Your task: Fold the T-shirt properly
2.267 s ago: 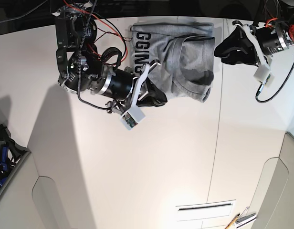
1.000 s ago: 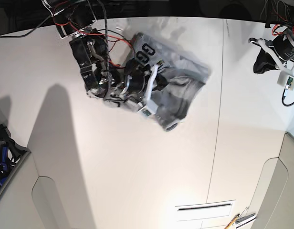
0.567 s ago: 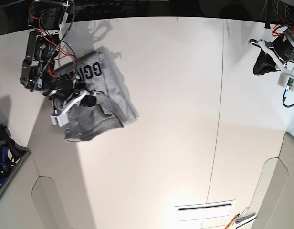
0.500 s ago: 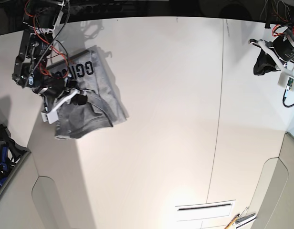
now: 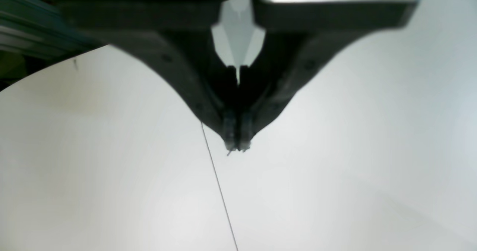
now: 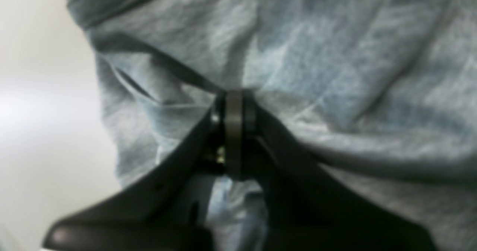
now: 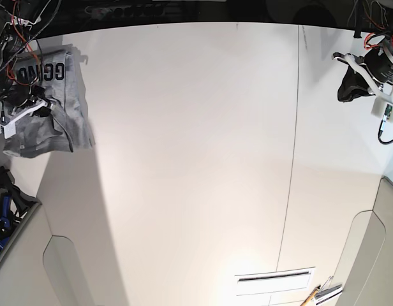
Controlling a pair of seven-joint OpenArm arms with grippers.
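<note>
The folded heather-grey T-shirt [image 7: 53, 108] with black lettering on its top edge lies at the far left of the white table [image 7: 203, 153] in the base view. My right gripper [image 7: 40, 107] is shut on a pinch of the T-shirt [image 6: 328, 68]; in the right wrist view the black fingers [image 6: 233, 131] clamp a bunched fold of grey fabric. My left gripper [image 7: 349, 80] hangs at the far right of the table, shut and holding nothing; its fingertips [image 5: 229, 129] meet above bare tabletop in the left wrist view.
A thin seam [image 7: 290, 159] runs down the table right of centre. A dark bin with blue items [image 7: 5, 204] sits off the table's left edge. A white slotted plate [image 7: 274, 278] and small tools [image 7: 321, 293] lie near the bottom right.
My right gripper has dragged the T-shirt from the upper middle of the table far to the left edge. The left arm drew back to the right early on and has stayed still since.
</note>
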